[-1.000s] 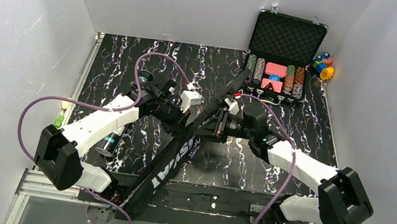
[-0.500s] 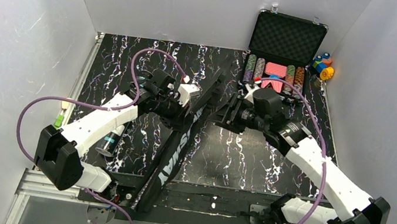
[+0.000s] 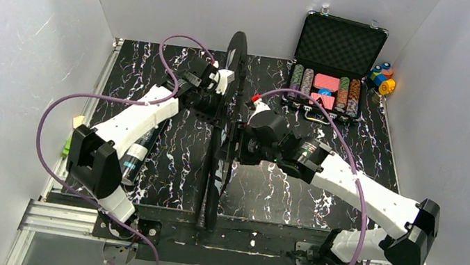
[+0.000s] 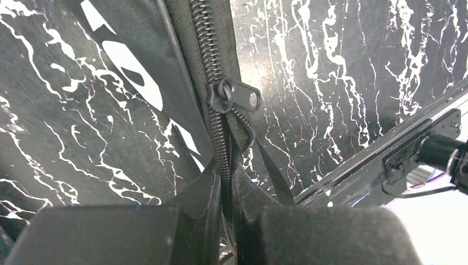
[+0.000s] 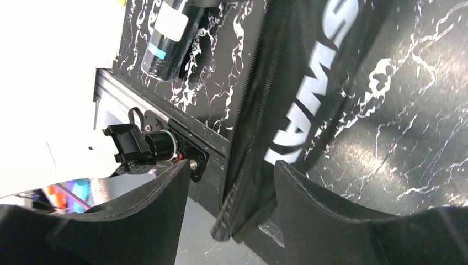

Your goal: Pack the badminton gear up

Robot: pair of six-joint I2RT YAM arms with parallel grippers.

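Nearest the arm bases, the long black fabric bag with white lettering [image 3: 215, 184] has its near end at the front edge of the black white-veined marbled bench [image 3: 279, 195]. In the right wrist view that end hangs just past the edge, over the metal rail. The bag stands on its thin edge and runs straight away from the bases up the middle of the bench. To its left, partly under the left arm, a long dark tube with a teal band and a white label [image 3: 135, 156] lies flat on the bench, well apart from the bag. A little farther in, the right end effector [image 3: 231, 147] straddles the bag. Its wrist view shows it released, with the jaws spread wider than the bag and the zip edge and lettered side passing between them. Whether either finger touches the fabric cannot be told. Beyond it, the left end effector [image 3: 221, 106] is clenched on the bag's zipped edge, its fingers [image 4: 138, 232] pressed together on the seam. The metal zip slider [image 4: 230, 96] sits on the teeth just beyond the fingertips, and the teeth beyond it are closed. The bag's far end shows against the white back wall. At the far right corner an open black case of coloured poker chips [image 3: 340, 46] stands with its lid up, and a small cluster of coloured blocks [image 3: 382, 77] sits just beside it to the right.
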